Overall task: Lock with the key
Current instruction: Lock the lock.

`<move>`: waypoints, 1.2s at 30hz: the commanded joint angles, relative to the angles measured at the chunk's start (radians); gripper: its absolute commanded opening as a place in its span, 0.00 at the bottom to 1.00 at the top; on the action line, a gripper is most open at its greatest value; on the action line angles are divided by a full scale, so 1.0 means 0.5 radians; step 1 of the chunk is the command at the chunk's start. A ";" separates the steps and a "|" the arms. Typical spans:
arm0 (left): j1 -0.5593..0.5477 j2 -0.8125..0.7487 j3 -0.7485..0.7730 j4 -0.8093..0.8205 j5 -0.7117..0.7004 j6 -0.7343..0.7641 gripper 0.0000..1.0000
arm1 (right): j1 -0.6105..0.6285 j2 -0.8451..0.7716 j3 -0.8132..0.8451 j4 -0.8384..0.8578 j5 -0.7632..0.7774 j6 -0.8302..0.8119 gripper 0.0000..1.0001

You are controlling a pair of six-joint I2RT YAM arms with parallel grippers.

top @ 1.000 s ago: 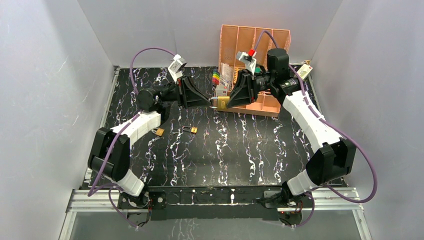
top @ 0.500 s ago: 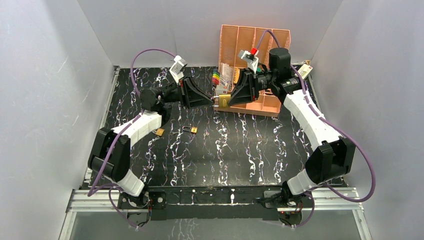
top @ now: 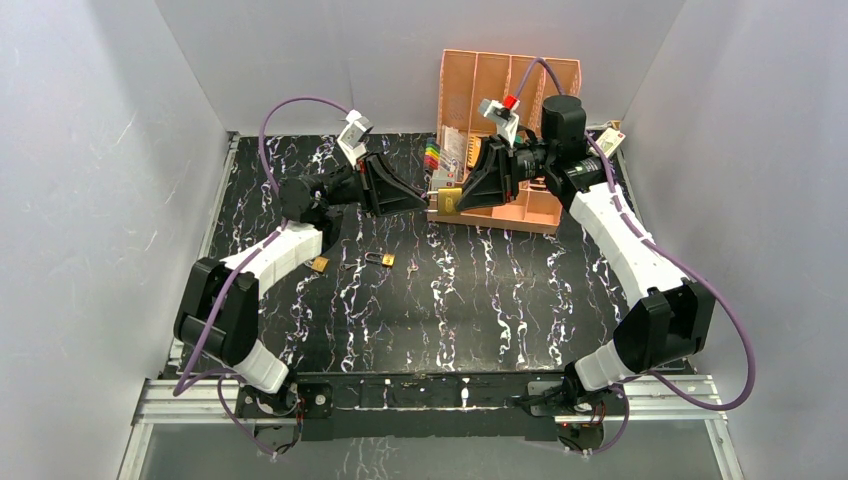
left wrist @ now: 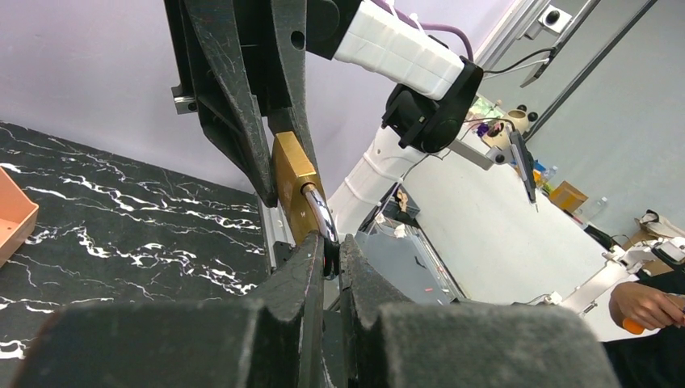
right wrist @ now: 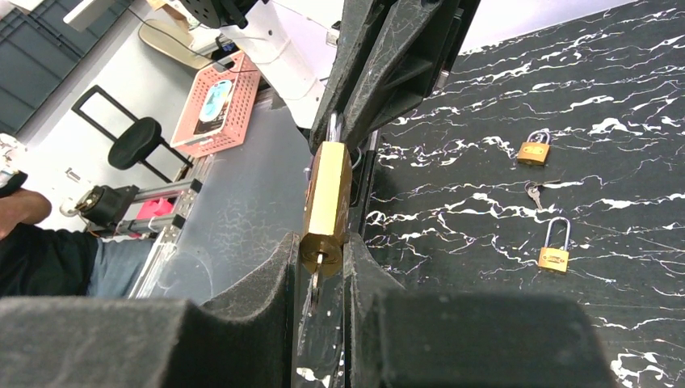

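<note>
Since the earlier frame, both arms have drifted a little toward the back of the table, carrying their shared load closer to the orange plastic divided tray (top: pixel 500 85). The shift is small.

Right gripper (right wrist: pixel 321 279): jaws narrow, clamped on the flat sides of the large brass padlock (right wrist: pixel 327 198), keyhole end toward its own wrist camera. The padlock is held in the air just in front of the tray's near edge.

Left gripper (left wrist: pixel 329 257): jaws almost fully closed, pinching the silver shackle (left wrist: pixel 317 212) at the far end of the same padlock. The two grippers meet nose to nose.

On the black white-veined marble-pattern mat (top: pixel 480 300), well apart from the grippers, lie two small brass padlocks (right wrist: pixel 534 151), with what looks like the small silver key (right wrist: pixel 533 194) lying between them. It is too small to be sure. A silver key sits in the big padlock's keyhole.
</note>
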 commanded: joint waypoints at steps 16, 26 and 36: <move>-0.122 -0.008 -0.017 -0.265 -0.070 0.307 0.00 | 0.257 -0.003 0.190 -0.201 0.172 -0.225 0.00; -0.186 0.042 -0.029 -0.505 -0.111 0.527 0.00 | 0.400 0.106 0.366 -0.451 0.436 -0.382 0.00; -0.186 -0.124 0.062 -1.350 -0.327 1.122 0.00 | 0.400 -0.053 0.244 -0.291 0.971 -0.285 0.00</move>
